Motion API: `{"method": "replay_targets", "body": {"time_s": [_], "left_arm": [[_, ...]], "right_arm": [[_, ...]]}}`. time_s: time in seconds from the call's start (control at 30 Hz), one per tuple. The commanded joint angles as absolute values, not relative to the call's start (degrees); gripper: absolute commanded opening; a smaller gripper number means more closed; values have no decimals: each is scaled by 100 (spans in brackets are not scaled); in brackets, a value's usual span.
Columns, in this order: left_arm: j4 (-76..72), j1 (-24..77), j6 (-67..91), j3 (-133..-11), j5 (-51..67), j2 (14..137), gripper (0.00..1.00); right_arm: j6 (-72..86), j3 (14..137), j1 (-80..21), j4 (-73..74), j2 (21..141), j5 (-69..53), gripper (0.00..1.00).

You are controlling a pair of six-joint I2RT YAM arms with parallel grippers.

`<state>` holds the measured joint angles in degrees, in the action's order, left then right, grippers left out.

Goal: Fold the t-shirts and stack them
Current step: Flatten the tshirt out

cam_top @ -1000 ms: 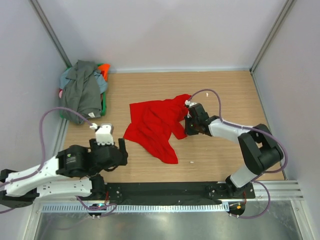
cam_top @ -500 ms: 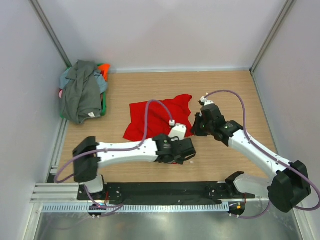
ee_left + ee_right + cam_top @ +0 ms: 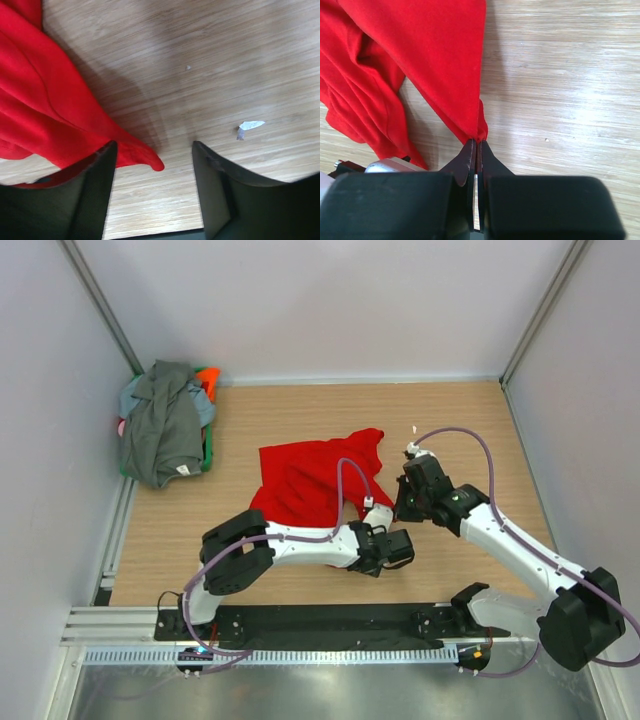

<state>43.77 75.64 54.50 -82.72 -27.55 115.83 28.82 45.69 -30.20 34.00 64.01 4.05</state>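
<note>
Far left, back corner: the pile of t-shirts (image 3: 165,425) is waiting, with a dark grey t-shirt (image 3: 155,450) draped on top and bits of orange and light blue peeking out. In the middle of the wooden table (image 3: 470,420) lies the red t-shirt (image 3: 310,480), rumpled and not flat yet. So I'd call this the spread-it-out step, before any folding. The left gripper (image 3: 154,150) sits low at the shirt's near edge, fingers apart, with a red corner poking in between them and nothing pinched. Just right of it, the right gripper (image 3: 477,146) is clamped tight on a fold of the red cloth, which runs taut from its tips. Next move, I reckon: left closes on that corner, then both pull apart to flatten it.
</note>
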Motion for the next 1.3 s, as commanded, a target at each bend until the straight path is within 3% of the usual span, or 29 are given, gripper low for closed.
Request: {"method": "replay_targets", "body": {"time_s": [0.0, 0.1, 0.17, 0.2, 0.27, 0.43, 0.63, 0.87, 1.07, 1.27], "left_arm": [[4351, 7567, 5669, -8376, -2865, 11636, 59], [4377, 7567, 5730, -8254, -2900, 11672, 52], [4455, 7567, 5730, -8174, -3066, 11654, 40], [4491, 7567, 5739, -8096, -3120, 11628, 21], [4718, 7567, 5739, -8051, -3321, 11462, 0], [5797, 7637, 5862, -8024, -3805, 10540, 0], [7546, 7971, 5801, -8498, -4438, 8624, 0], [9517, 8262, 5442, -10655, -5194, 7383, 0], [9098, 8262, 4012, -12206, -4887, 6610, 0], [8096, 8253, 2787, -12489, -4439, 6126, 0]], "right_arm": [[2804, 4790, -3024, 3533, 6267, 597, 1], [2839, 4808, -3023, 3577, 6232, 598, 1], [2865, 4816, -3023, 3595, 6188, 519, 1], [2909, 4825, -3023, 3603, 6170, 492, 1], [2935, 4877, -3023, 3665, 6100, 396, 1], [3137, 5290, -3023, 4085, 5758, 211, 1], [3488, 6895, -3023, 5000, 5239, 70, 1], [3980, 8960, -3023, 5571, 4685, -483, 1], [4140, 10923, -3023, 5748, 4377, -264, 1], [3604, 11751, -3023, 5206, 3517, 694, 1]]}}
